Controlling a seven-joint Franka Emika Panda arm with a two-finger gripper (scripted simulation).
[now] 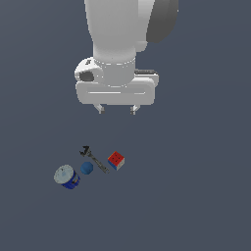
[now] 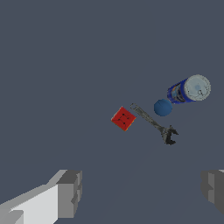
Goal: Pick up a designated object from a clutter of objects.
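Nearest the wrist camera, the gripper [image 2: 140, 192] hangs well above the clutter with its fingers [image 2: 70, 192] spread wide and nothing between them, apparently positioned for a descent. Relative to the wrench [image 1: 94, 160], the blue can [image 1: 67, 177] lies beyond the blue ball [image 1: 87, 168], with the cube [image 1: 116, 160] on the wrench's opposite side; its dark label shows no legible writing.

I see a flat floor [image 1: 206, 196], dark slate-grey, plain and evenly toned, filling the background in both my views.
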